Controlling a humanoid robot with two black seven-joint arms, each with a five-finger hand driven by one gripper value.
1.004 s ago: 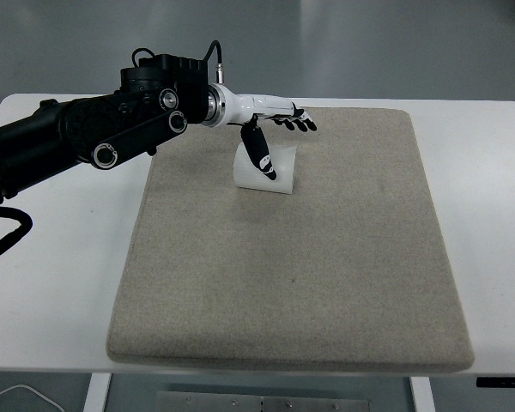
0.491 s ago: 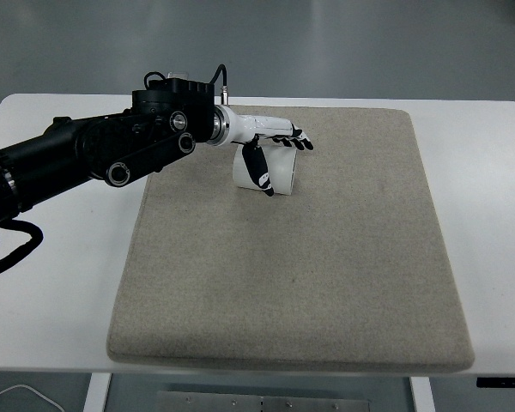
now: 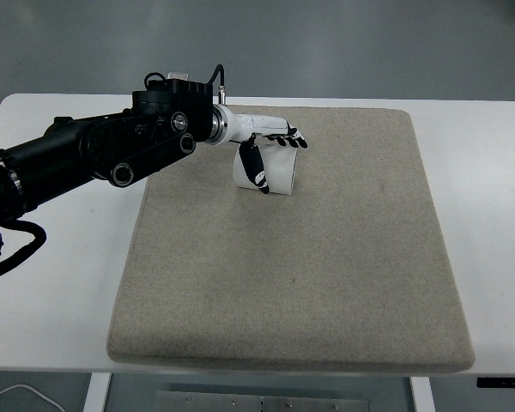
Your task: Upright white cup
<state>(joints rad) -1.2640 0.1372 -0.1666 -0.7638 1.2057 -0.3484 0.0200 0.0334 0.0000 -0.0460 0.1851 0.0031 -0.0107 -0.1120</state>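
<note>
White surface carries a large beige felt mat that fills most of its middle. Near the mat's far left part sits the small white cylindrical cup. The black left arm reaches in from the left edge, and its white-and-black left hand lies over the cup: the fingers stretch across the top while the thumb presses down the near side, clasping it.
</note>
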